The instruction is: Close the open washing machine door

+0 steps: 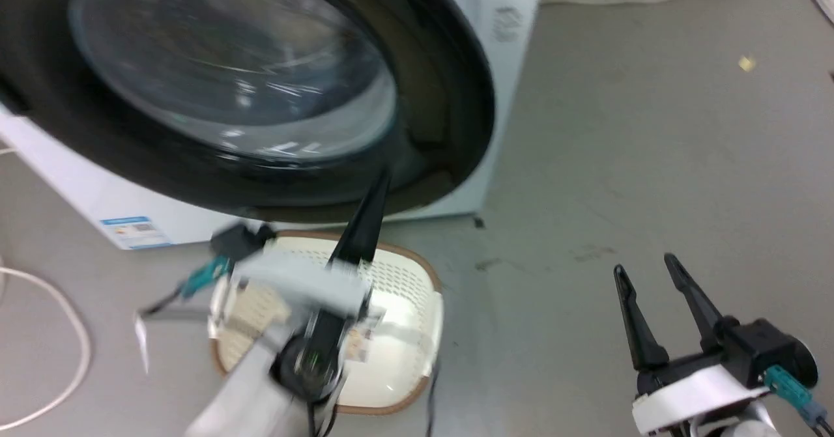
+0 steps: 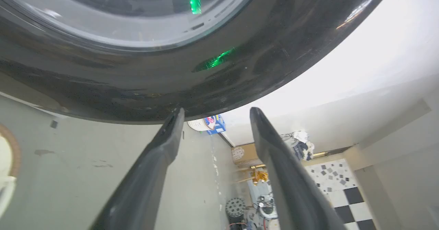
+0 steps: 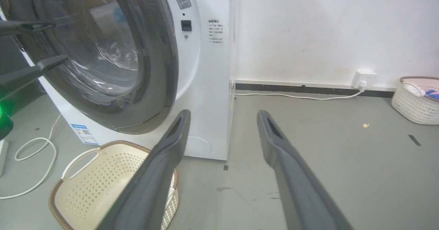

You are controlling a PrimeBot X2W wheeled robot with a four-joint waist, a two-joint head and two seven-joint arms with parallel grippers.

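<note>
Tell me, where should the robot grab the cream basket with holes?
On the basket, take the pale loop handle, coming from above. It sits open side up on the floor, and the loop arches clear of the rim, so a pincer could probably close around it.

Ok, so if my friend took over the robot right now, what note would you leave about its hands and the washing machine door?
Left hand: open, holding nothing, fingertips at the lower edge of the large round door with the glossy black rim and clear glass bowl.
Right hand: open, empty, low on the robot's right, away from the door.
Door: lies close against the white boxy front-loading washing machine; whether it has latched cannot be told.
Done: door nearly shut.
Left, likely: push the rim until it latches, then pull the left hand clear.
</note>
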